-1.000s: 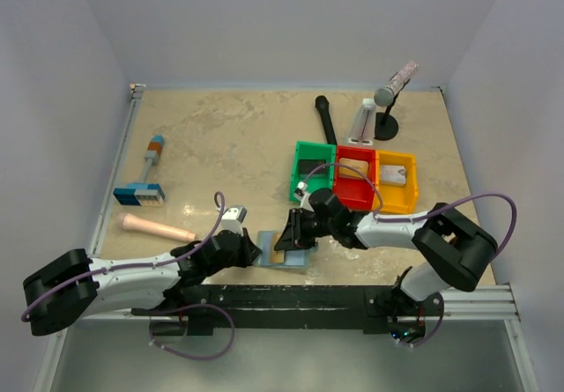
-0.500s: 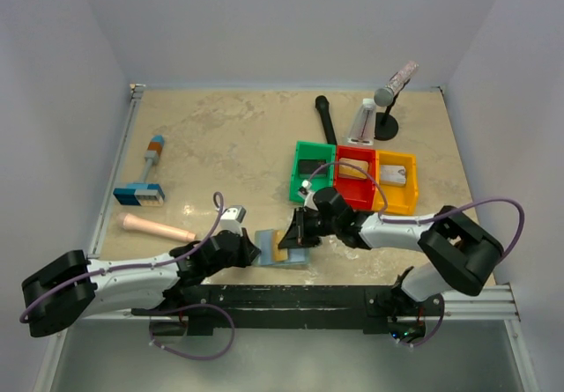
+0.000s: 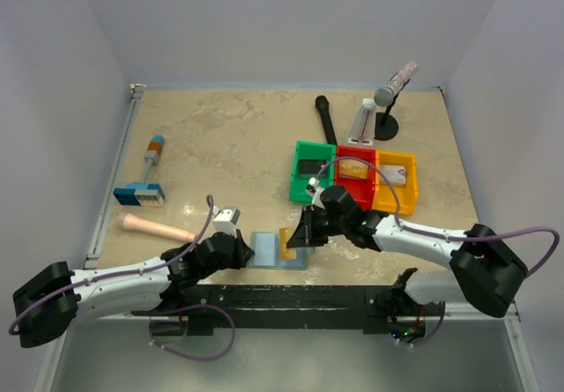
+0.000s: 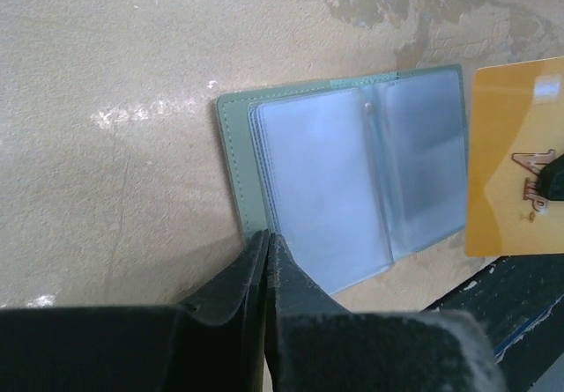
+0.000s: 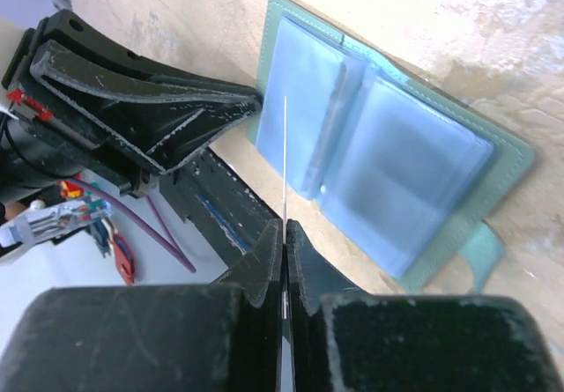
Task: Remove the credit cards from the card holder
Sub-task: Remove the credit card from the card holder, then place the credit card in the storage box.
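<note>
1. Since before, right gripper [image 3: 295, 238] is pulling one thin tan-orange card [image 4: 515, 159] clear, clamping it.
2. Left gripper [image 4: 266, 242], fingers together, is touching one open grey-blue bifold card holder [image 4: 344, 181] near the table [image 3: 229, 145] edge.

orange card [image 3: 288, 243] now clear of holder [image 3: 264, 249]

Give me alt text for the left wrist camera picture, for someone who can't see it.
An open grey-green card holder with clear sleeves lies flat on the tan table. The left gripper, fingers shut, meets its near-left corner, and an orange card shows at the right edge, beside the holder.
</note>
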{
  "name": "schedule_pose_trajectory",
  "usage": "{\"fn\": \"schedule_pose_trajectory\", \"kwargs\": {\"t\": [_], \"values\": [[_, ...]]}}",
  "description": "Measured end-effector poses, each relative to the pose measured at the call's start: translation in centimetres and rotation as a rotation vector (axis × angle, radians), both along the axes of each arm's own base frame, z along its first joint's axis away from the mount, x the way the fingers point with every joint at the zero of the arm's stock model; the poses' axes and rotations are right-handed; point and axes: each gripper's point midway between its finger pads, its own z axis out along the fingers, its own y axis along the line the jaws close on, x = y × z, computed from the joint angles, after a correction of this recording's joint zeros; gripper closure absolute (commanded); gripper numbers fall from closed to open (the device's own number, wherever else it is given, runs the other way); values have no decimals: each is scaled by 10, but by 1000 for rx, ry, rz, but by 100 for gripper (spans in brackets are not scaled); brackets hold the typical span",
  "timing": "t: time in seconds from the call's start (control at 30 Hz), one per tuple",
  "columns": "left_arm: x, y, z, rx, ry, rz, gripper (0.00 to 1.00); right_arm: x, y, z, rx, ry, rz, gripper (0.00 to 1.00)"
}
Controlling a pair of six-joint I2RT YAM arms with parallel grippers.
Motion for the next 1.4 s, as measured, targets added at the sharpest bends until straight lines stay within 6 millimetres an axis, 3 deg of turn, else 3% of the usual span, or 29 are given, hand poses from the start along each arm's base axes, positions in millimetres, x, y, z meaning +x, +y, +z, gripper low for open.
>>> {"fn": "schedule_pose_trajectory", "kwargs": {"t": [0.13,0.2,0.3,0.57,0.67,1.07,1.4], "values": [[-1,5,4,11,-9,-5,47,-1,-8,12,-23,-40,6,100],[0,4,14,-5,-29,-9,38,0,-11,24,-22,-76,11,100],[4,-2,38,-54,-66,-14,34,1,-12,44,-7,-134,35,100],[1,-30,114,-332,-195,-103,36,-8,-8,76,78,-206,120,100],[-6,-38,130,-446,-246,-159,36,-12,-4,82,120,-210,143,100],[-24,-55,131,-552,-265,-286,43,-20,12,94,254,-197,197,100],[-29,-59,138,-576,-283,-330,73,-23,15,98,288,-202,216,100]]}}
